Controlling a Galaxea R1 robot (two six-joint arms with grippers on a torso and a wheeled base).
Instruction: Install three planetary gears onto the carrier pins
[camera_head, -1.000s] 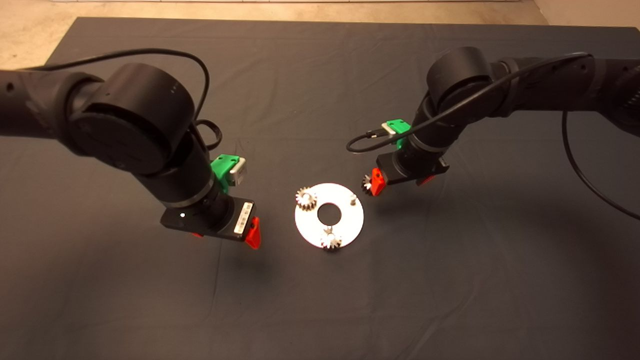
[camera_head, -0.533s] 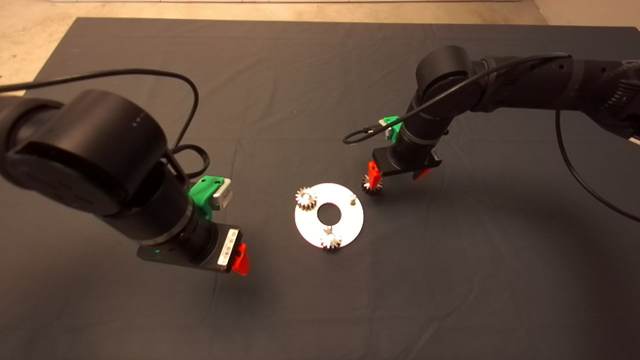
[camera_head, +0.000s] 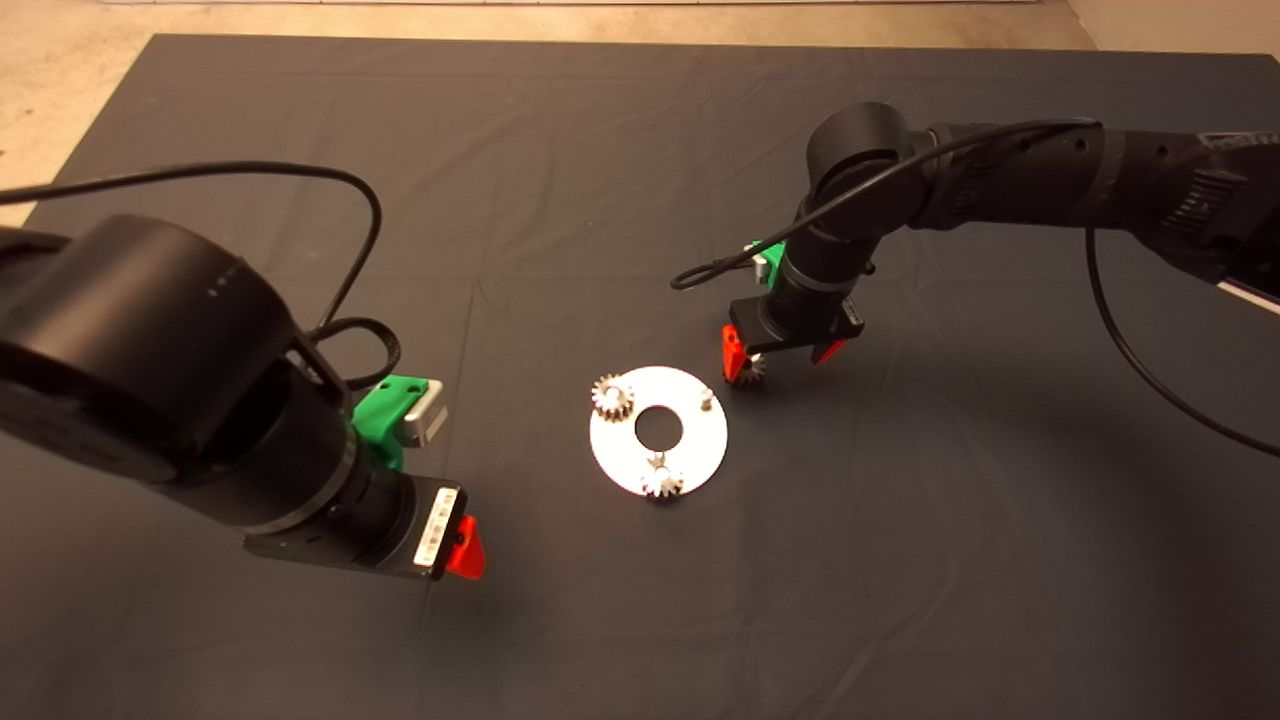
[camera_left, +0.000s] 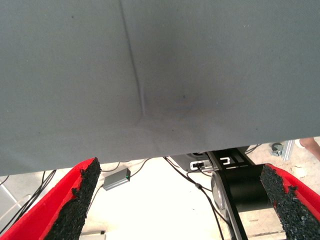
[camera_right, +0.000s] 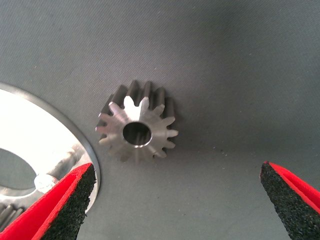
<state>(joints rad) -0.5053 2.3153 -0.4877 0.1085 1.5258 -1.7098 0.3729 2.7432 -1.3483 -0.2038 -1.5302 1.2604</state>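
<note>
Right wrist view is showing you the right gripper (camera_right: 175, 200) hanging spread wide over the third gear (camera_right: 137, 131), which is lying flat on the mat (camera_head: 900, 500) just beside the white disc (camera_head: 700, 440); the left gripper (camera_left: 177, 200) is waiting open, well apart.

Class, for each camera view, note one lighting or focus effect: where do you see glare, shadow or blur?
Head view: white round disc overexposed, shadows beneath both arms. Right wrist view: disc rim glares; small steel gear sharp. Left wrist view: soft shadow on the dark mat.
</note>
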